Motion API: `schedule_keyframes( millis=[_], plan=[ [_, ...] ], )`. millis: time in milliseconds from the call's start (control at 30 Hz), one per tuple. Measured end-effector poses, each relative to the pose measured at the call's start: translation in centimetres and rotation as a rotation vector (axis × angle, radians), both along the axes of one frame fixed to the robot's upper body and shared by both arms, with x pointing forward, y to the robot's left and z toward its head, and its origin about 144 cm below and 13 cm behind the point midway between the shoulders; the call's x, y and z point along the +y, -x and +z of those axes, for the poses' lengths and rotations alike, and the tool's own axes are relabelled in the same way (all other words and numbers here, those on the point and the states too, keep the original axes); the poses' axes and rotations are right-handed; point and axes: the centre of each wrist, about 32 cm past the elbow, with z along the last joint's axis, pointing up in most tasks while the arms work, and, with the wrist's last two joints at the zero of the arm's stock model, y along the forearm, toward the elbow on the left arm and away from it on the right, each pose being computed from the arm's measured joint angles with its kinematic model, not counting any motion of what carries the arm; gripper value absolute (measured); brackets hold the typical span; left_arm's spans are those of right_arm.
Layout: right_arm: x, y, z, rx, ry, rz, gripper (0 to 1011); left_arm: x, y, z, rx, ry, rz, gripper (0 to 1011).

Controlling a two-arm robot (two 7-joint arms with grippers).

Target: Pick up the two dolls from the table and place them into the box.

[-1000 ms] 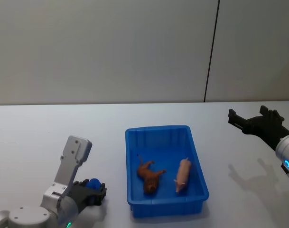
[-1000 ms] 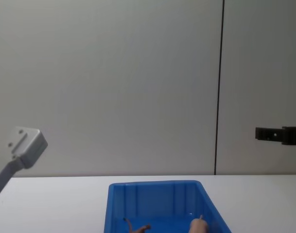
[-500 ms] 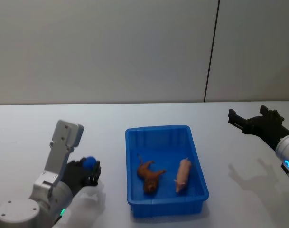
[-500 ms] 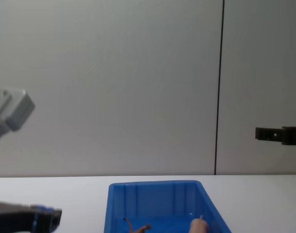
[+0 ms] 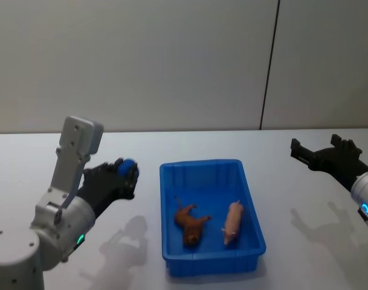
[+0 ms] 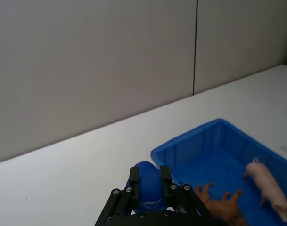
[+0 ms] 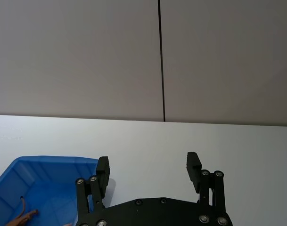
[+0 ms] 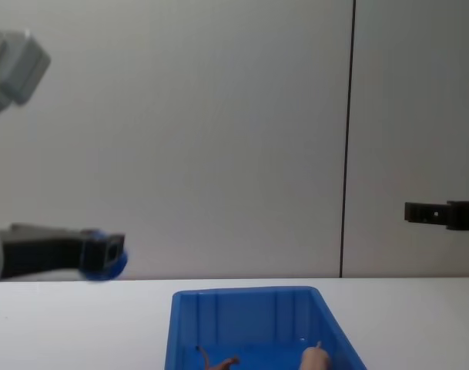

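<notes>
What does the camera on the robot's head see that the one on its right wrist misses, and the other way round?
Head view alone: the left gripper, raised left of the bright blue plastic box, shut on a small blue object, and the pale pink pig doll lying inside the box.

Right wrist view alone: a close look at the right gripper from behind, its black fingers spread apart with nothing between them.

Both: the box, the brown lion doll in it, the white table, the grey wall.

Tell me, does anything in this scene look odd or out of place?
One thing: the left gripper, raised to the left of the bright blue plastic bin, is shut on a small blue rounded object, though both toys, the brown lion and the pale pink animal, already lie on their sides inside. The right gripper hangs open and empty.
</notes>
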Motion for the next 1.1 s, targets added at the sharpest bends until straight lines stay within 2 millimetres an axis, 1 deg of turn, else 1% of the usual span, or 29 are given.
schedule_keyframes(
  millis=[233, 533, 933, 1100],
  plan=[
    [0.0, 0.0, 0.0, 0.0, 0.0, 0.0, 1001, -0.3, -0.8, 1.2, -0.045, 0.04, -0.09, 238],
    [0.0, 0.0, 0.0, 0.0, 0.0, 0.0, 1001, -0.9, -2.0, 1.9, -0.047, 0.093, -0.218, 194],
    [0.0, 0.0, 0.0, 0.0, 0.0, 0.0, 1001, -1.8, -3.8, 1.7, 0.025, 0.139, -0.39, 138],
    [0.0, 0.0, 0.0, 0.0, 0.0, 0.0, 1001, -2.2, -4.7, 1.3, 0.076, 0.153, -0.459, 138]
  ],
)
